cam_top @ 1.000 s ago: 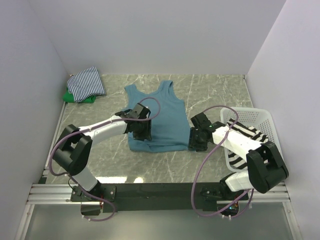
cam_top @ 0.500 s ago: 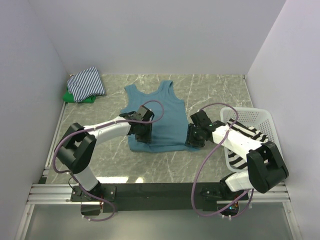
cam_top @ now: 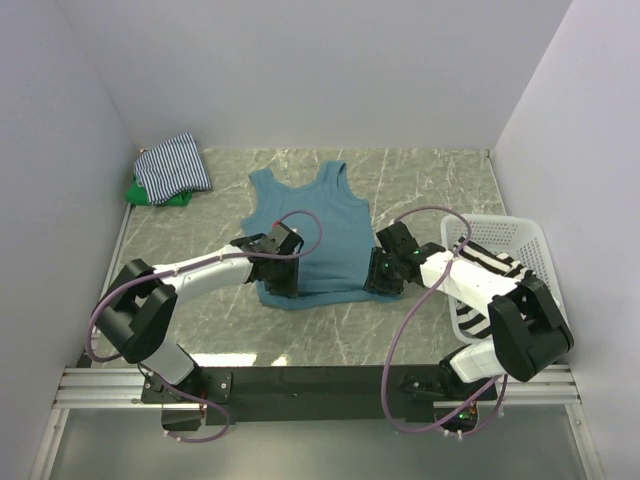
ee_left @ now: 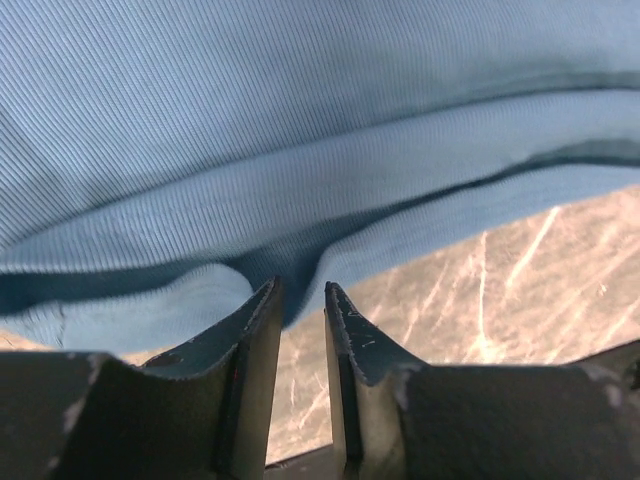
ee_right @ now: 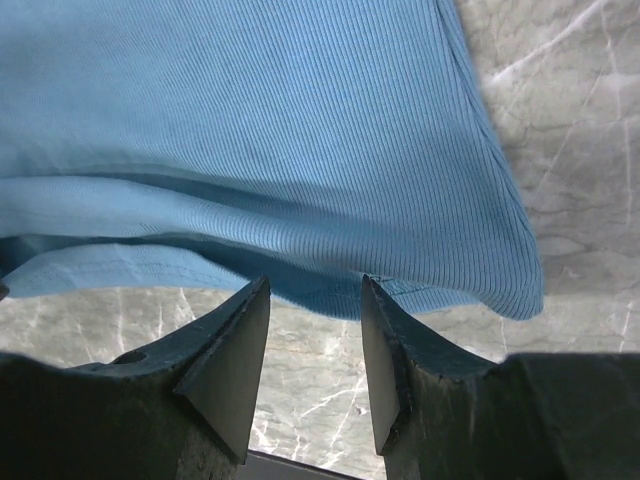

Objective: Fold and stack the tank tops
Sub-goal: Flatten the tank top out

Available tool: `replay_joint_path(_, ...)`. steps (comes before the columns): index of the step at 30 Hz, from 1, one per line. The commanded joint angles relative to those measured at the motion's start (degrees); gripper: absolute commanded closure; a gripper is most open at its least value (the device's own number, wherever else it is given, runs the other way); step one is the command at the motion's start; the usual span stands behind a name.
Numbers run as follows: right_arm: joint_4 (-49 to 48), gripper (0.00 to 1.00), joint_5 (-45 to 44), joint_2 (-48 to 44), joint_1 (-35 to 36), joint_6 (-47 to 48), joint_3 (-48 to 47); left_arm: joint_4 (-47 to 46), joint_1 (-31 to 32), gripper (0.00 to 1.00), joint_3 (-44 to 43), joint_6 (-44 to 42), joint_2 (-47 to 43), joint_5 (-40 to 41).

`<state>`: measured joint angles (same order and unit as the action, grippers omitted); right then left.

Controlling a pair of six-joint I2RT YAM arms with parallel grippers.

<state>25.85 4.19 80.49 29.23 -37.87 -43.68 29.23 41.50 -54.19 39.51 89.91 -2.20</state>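
Observation:
The teal-blue tank top [cam_top: 318,228] lies flat mid-table, straps to the back. My left gripper [cam_top: 276,276] is at its near-left hem; in the left wrist view [ee_left: 302,292] the jaws are almost together, with the hem [ee_left: 300,240] pinched at the tips. My right gripper [cam_top: 382,276] is at the near-right hem; its jaws [ee_right: 316,290] stand apart with the hem edge [ee_right: 330,290] at the tips. The thin striped top [cam_top: 172,164] lies folded on the green top [cam_top: 150,194] at the back left. The bold striped top [cam_top: 492,268] lies in the basket.
The white lattice basket [cam_top: 520,232] stands at the right, beside my right arm. White walls close in the table at the left, back and right. Grey marble table [cam_top: 420,180] shows around the teal top.
Both grippers have shifted a little at the teal top's near hem. The left one slid toward the near-left corner, and the hem there has bunched.

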Motion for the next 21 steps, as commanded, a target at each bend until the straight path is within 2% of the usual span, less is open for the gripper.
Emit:
replay_joint_path(1,-1.9,0.51,-0.1,0.2,0.8,-0.7,1.1,-0.1,1.3,0.71,1.0,1.7,-2.9,-1.1)
replay_joint_path(10,-2.7,0.52,-0.7,-0.1,2.7,-1.8,3.8,-0.9,4.6,0.72,5.1,5.3,-4.9,-1.0)
replay_joint_path(21,-2.8,0.52,-1.5,-1.1,3.5,-2.7,6.6,-1.5,5.9,0.71,14.5,13.7,-13.6,1.8)
